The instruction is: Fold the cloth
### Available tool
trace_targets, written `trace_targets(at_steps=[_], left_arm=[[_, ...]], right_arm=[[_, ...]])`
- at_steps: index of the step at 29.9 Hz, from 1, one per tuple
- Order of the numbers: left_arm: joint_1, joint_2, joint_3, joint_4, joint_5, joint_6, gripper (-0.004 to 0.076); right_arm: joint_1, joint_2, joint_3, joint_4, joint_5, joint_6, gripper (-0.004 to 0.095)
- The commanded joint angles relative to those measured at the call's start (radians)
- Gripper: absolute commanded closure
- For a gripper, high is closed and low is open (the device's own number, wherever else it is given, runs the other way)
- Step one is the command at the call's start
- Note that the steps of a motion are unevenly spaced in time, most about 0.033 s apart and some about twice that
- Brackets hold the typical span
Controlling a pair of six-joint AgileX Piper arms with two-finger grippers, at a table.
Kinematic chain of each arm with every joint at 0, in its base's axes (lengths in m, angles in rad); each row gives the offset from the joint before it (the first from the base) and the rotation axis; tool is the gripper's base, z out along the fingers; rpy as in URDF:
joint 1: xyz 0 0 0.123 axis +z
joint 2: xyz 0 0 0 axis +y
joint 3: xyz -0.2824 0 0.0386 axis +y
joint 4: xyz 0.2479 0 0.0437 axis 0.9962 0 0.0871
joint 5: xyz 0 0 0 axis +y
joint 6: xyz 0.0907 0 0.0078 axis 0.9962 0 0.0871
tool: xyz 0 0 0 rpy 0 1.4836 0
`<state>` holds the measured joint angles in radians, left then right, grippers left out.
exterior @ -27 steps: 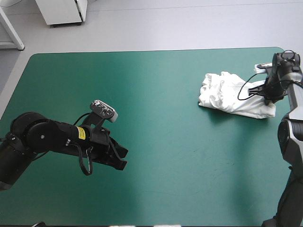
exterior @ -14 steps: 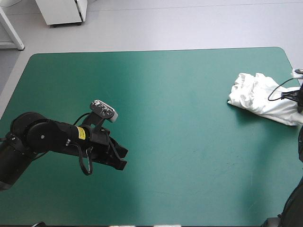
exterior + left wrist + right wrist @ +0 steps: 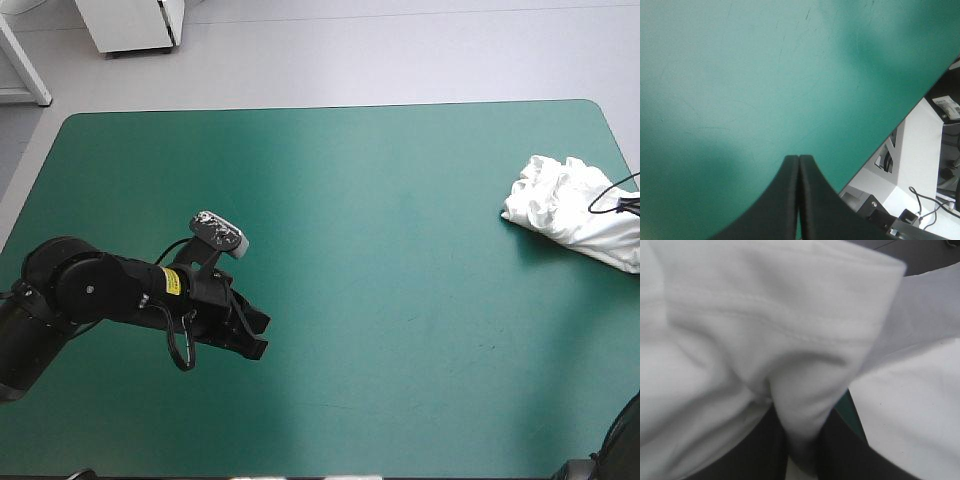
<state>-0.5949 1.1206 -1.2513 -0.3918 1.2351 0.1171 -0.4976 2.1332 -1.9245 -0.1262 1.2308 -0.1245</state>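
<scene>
Nearest, at about 8 o'clock on the table [image 3: 380, 260], the left pincer [image 3: 256, 336] is seen over the teal-green cover [image 3: 740, 75], pointed toward 4 o'clock. Its black fingers [image 3: 785, 200] are pressed together into one pointed arch, and nothing is held between them. The cover is not touched. In the left wrist view only bare cover is found ahead of the tips, and an edge of the table is seen passing close beside them. The left arm [image 3: 90, 295] is stretched in from the table's 9 o'clock side.

Farther off, between 2 and 3 o'clock, the T-shirt [image 3: 565, 200] is found as a crumpled white heap at the table's right edge, well apart from the left pincer. Its folds are bunched at the end toward the table's middle, while its outer part is drawn toward 4 o'clock and is cut off by the border of the high view.

In the right wrist view the right pincer [image 3: 802, 452] is closed on the T-shirt. A thick fold with a stitched hem [image 3: 790, 335] is pinched between the two black fingers [image 3: 747, 455], whose tips are hidden by the cloth. A sliver of teal-green cover is glimpsed beside that fold.
</scene>
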Motion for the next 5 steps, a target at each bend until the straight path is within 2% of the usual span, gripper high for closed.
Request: trace_targets(at_steps=[1,3,5], left_arm=[[0.000,-0.019,-0.025,-0.037,-0.039,-0.006,0.0746],[0.000,-0.019,-0.025,-0.039,-0.039,-0.006,0.0746],[0.000,-0.019,-0.025,-0.041,-0.039,-0.006,0.0746]], right_arm=[[-0.008,-0.080,-0.021,-0.016,0.019,0.014,0.0677],[-0.008,-0.083,-0.021,-0.008,0.019,0.017,0.0588],[-0.008,-0.090,-0.021,-0.008,0.019,0.018,0.0540]])
